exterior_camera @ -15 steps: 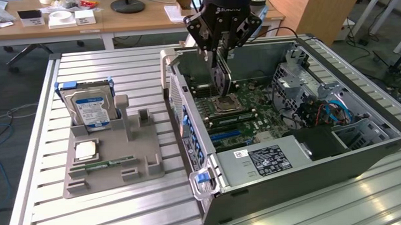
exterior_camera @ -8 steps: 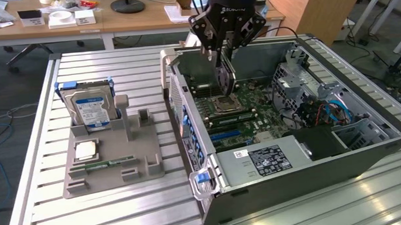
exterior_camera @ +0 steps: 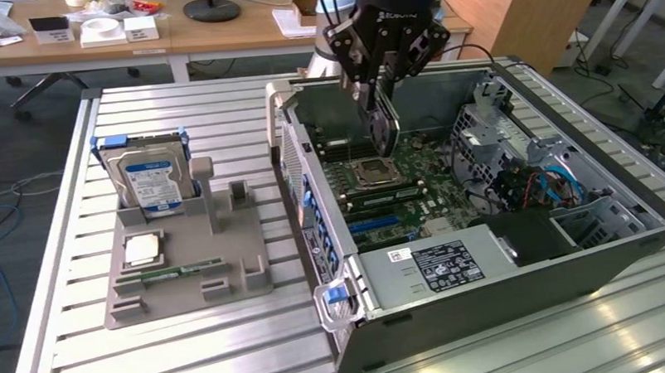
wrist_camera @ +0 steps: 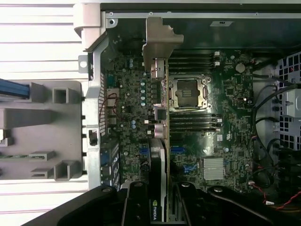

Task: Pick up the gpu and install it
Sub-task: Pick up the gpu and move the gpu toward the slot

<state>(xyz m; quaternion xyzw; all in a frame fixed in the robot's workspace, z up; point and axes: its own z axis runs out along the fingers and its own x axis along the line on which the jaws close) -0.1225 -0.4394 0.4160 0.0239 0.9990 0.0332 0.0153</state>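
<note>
The pincer (exterior_camera: 376, 92) grips the graphics card (exterior_camera: 383, 128) at 12 o'clock of the processor socket (exterior_camera: 373, 173) in the exterior view.

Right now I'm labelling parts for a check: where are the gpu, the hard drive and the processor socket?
gpu (exterior_camera: 384, 131), exterior view, dark card face.
hard drive (exterior_camera: 153, 181), exterior view, blue label.
processor socket (wrist_camera: 187, 92), wrist view, socket middle.

Tool (exterior_camera: 375, 95) and gpu (exterior_camera: 383, 131) hang in free room over the motherboard (exterior_camera: 424, 187), between rear panel (exterior_camera: 298, 173) and drive cage (exterior_camera: 489, 141).
</note>
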